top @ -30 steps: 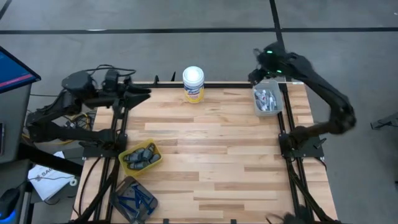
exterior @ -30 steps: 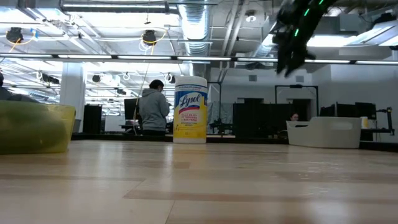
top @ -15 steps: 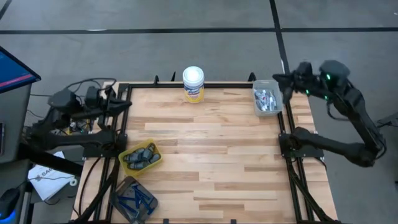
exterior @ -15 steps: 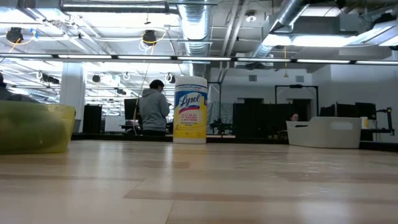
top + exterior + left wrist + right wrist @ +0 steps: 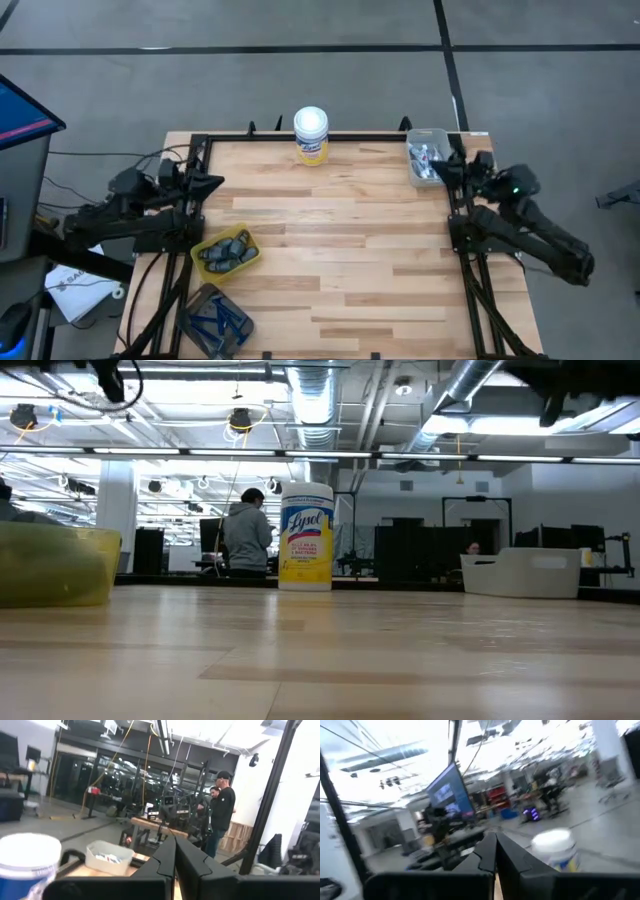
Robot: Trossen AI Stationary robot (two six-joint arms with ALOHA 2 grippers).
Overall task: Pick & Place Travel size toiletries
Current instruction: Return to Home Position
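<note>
I see the white tubes [image 5: 428, 157] heaped in the gray bin [image 5: 410, 165] at the table's [image 5: 340, 250] two o'clock corner, their lengths pointing various ways. Grey sticks [image 5: 226, 251] lie roughly eight-to-two in the yellow bin [image 5: 255, 262] at eight o'clock. My left gripper [image 5: 216, 181] at nine o'clock and my right gripper [image 5: 438, 170] just beside the gray bin both have fingers pressed together, empty.

The table [image 5: 340, 250] is smooth, pale planked wood with a soft sheen, the gray bin [image 5: 428, 182] at two o'clock matt plastic holding glossy white tubes [image 5: 430, 157], and the yellow bin [image 5: 55, 565] at eight o'clock shiny plastic.
</note>
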